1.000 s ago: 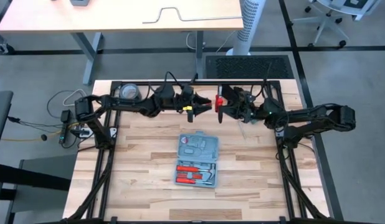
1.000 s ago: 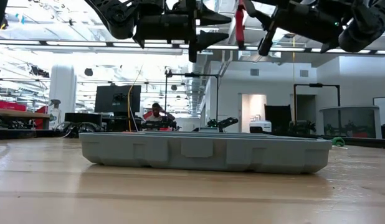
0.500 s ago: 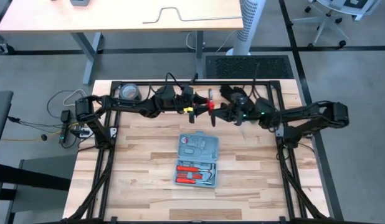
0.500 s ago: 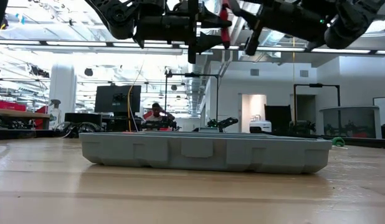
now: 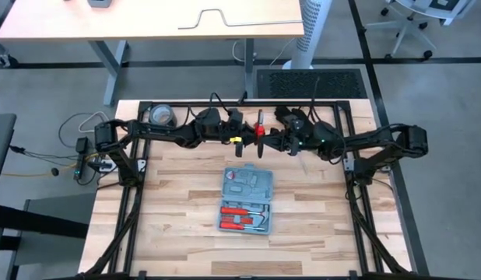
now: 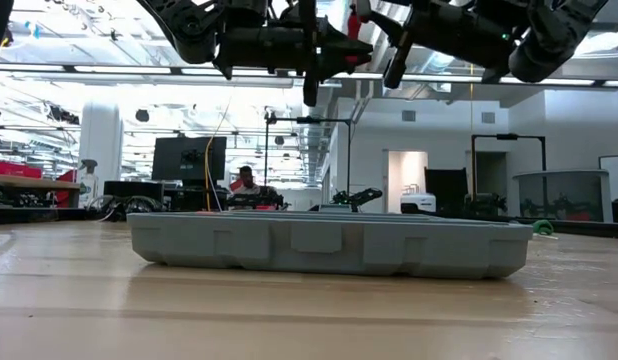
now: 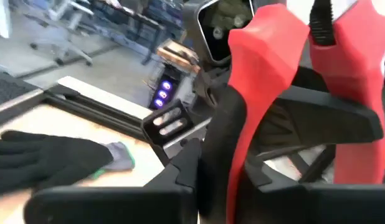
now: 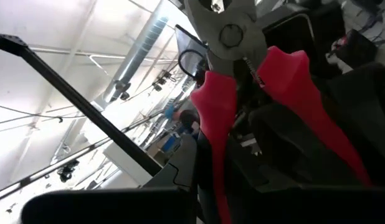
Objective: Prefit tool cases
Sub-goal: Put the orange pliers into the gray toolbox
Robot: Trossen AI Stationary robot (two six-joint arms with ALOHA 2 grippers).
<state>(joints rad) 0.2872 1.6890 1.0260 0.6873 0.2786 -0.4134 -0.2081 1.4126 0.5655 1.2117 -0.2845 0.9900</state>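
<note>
The light-blue tool case [image 5: 247,201] lies open and flat on the wooden table, with red-handled tools in its near half; the low view shows its long side [image 6: 324,245]. High above the table's far middle, red-handled pliers [image 5: 260,127] hang between my two grippers. My right gripper [image 5: 270,140] is shut on them from the right. My left gripper [image 5: 252,136] meets them from the left. The pliers' metal head [image 8: 227,25] shows in the right wrist view. My left gripper has one red handle [image 7: 245,155] of the pliers between its two fingers, coming level from the table's left; the pliers are clear of the table. My right gripper pinches the pliers by their red handles [image 8: 211,130] between its two fingers, coming level from the table's right. The metal head points away past the fingertips.
A black glove [image 7: 49,158] lies on the table near its far edge. A roll of tape [image 5: 159,115] sits at the far left corner. Black frame rails run along the table's edges. Bare wood surrounds the case.
My right gripper has carried the pliers toward the table's left, up to my left gripper, and the pliers have turned about on the way. My left gripper's fingers, spread apart before, have drawn together around the pliers. The case has stayed where it was.
</note>
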